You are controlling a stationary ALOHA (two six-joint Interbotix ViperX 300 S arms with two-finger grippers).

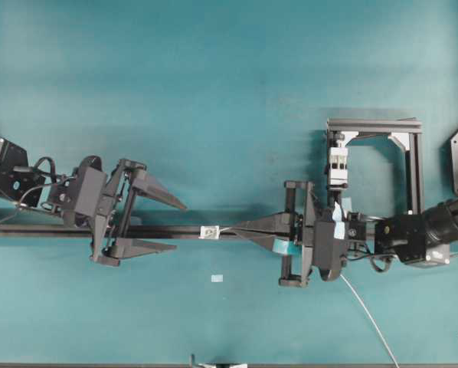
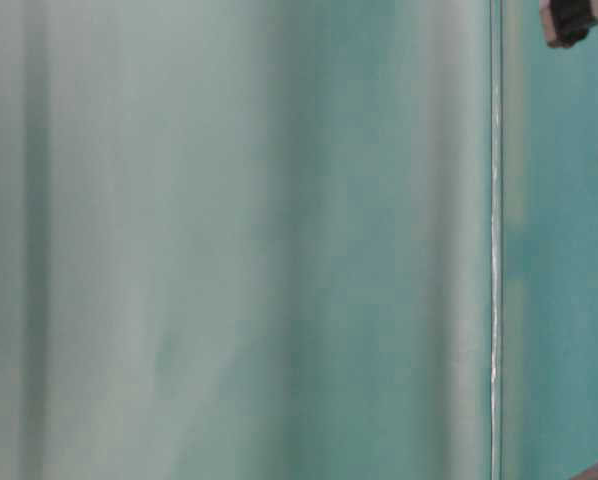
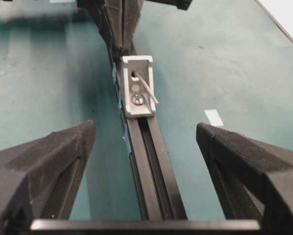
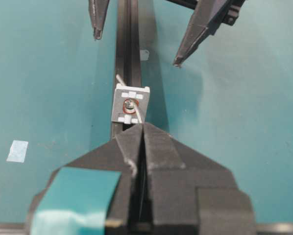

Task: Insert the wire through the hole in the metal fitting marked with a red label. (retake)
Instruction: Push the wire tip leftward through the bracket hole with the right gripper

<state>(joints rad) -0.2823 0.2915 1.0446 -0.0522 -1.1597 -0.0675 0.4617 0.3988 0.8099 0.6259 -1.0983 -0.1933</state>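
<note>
The metal fitting [image 1: 209, 231] sits on the black rail [image 1: 53, 231] between the two pincers. The right gripper [image 1: 240, 228], clenched on the wire [image 4: 135, 115], lies just at 3 o'clock of the fitting; the wire's tip pokes out of the hole [image 3: 135, 75] toward the left gripper [image 1: 175, 226], which stands released, well off at 9 o'clock

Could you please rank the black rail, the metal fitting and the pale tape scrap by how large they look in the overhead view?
1. black rail
2. metal fitting
3. pale tape scrap, much smaller than the fitting
</note>
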